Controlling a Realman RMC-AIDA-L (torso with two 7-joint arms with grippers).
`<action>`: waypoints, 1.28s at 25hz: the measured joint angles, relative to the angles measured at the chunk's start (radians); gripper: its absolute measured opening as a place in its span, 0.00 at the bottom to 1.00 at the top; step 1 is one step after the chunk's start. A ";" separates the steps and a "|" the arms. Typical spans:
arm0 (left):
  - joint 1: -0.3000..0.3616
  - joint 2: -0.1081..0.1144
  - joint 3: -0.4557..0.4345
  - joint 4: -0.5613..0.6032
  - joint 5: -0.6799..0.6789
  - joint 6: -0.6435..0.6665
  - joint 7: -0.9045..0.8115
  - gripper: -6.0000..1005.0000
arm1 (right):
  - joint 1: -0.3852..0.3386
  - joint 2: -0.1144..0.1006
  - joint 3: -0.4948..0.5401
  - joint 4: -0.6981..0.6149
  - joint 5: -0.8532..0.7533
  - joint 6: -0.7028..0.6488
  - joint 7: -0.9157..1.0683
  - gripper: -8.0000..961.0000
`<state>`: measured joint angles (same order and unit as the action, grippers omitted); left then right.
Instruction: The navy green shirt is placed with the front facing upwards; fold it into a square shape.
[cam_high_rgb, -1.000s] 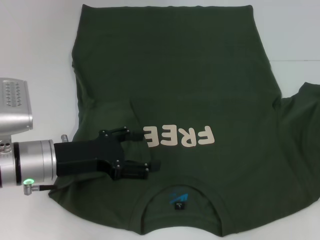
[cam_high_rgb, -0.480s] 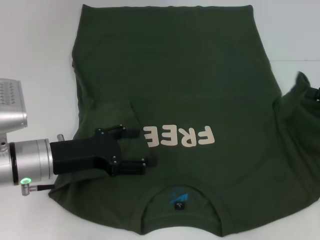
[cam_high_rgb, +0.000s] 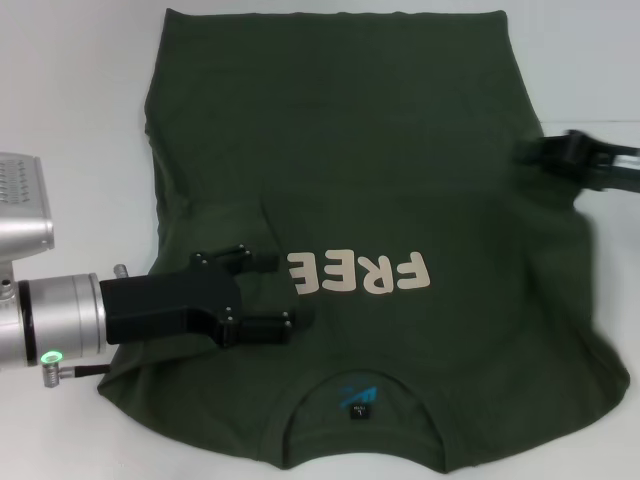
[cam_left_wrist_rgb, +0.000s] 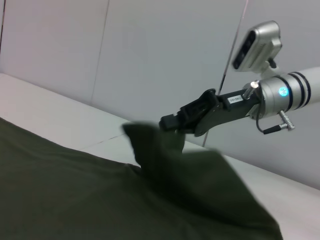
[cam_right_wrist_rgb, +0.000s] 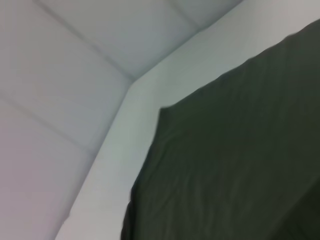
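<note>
The navy green shirt (cam_high_rgb: 350, 150) lies front up on the white table (cam_high_rgb: 80, 90), cream "FREE" letters (cam_high_rgb: 358, 272) on its chest and the collar label (cam_high_rgb: 357, 400) at the near edge. Its left sleeve is folded in over the body. My left gripper (cam_high_rgb: 283, 294) hovers open over that fold, just left of the letters, with nothing between its fingers. My right gripper (cam_high_rgb: 527, 152) reaches in from the right, shut on the right sleeve, which it holds over the body. The left wrist view shows the right gripper (cam_left_wrist_rgb: 169, 123) with a peak of shirt cloth (cam_left_wrist_rgb: 155, 150) hanging from it.
Bare white table surrounds the shirt on the left and far side. The right wrist view shows only shirt fabric (cam_right_wrist_rgb: 240, 150), the table edge (cam_right_wrist_rgb: 125, 130) and a pale wall behind.
The right gripper came in from the right edge, lifting the right sleeve and drawing it inward over the shirt body. The left gripper eased back slightly to the left.
</note>
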<state>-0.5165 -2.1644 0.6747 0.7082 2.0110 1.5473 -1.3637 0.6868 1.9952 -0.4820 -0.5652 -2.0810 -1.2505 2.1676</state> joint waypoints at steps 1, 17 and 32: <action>0.000 0.000 0.000 0.000 0.000 0.000 0.000 0.93 | 0.007 0.007 -0.013 0.001 0.000 0.002 -0.007 0.09; 0.005 0.000 -0.004 -0.013 0.000 -0.011 0.003 0.93 | -0.067 -0.001 -0.038 -0.011 0.116 -0.057 -0.075 0.55; 0.017 0.001 -0.087 -0.011 -0.004 -0.013 -0.045 0.93 | -0.134 0.089 -0.035 0.078 0.252 -0.146 -0.577 0.97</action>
<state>-0.4998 -2.1630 0.5877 0.6968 2.0067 1.5343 -1.4084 0.5528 2.0845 -0.5175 -0.4876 -1.8292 -1.3960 1.5906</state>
